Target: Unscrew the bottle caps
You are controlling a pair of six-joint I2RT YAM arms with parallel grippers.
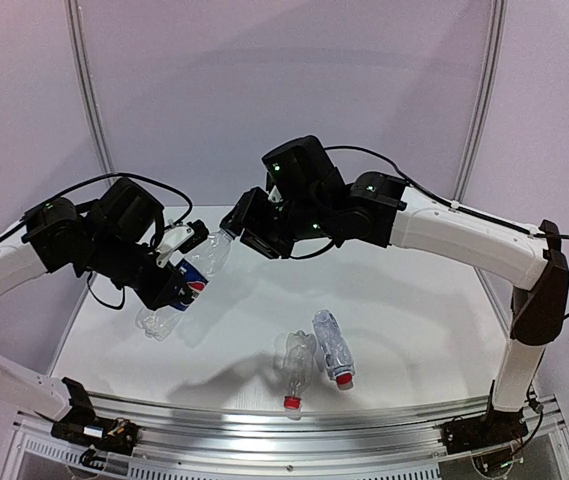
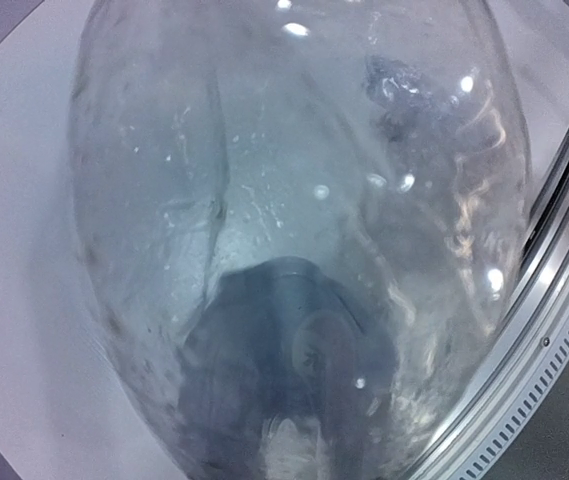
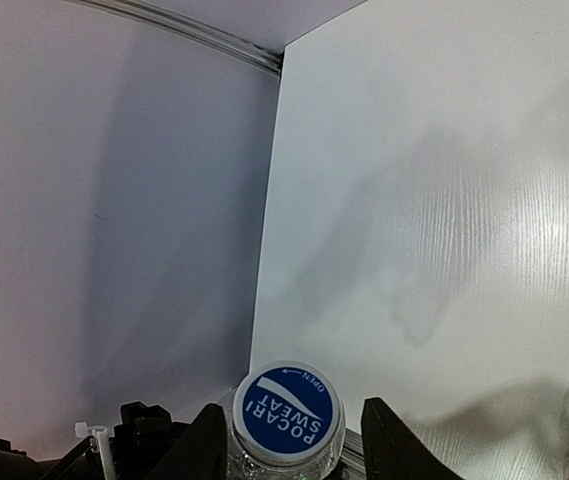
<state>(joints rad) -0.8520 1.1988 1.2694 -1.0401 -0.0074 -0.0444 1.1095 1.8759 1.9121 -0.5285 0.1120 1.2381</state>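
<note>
My left gripper (image 1: 176,285) is shut on the Pepsi bottle (image 1: 207,255) and holds it tilted above the table, neck pointing up and right. The bottle's clear body (image 2: 294,200) fills the left wrist view; the fingers show only as a dark blur through it. My right gripper (image 1: 236,232) is at the neck. In the right wrist view it (image 3: 293,407) is open and straddles the whitish cap with a blue top (image 3: 286,410): the left finger (image 3: 204,445) is close beside it, the right finger (image 3: 394,440) apart. Two ribbed bottles (image 1: 299,362) (image 1: 333,342) lie on the table with red caps (image 1: 292,403) (image 1: 344,381).
The white table (image 1: 414,300) ends in a metal rail (image 1: 294,425) at the front, also seen in the left wrist view (image 2: 564,330). Grey walls close the back and sides. The two lying bottles are near the front edge, right of centre.
</note>
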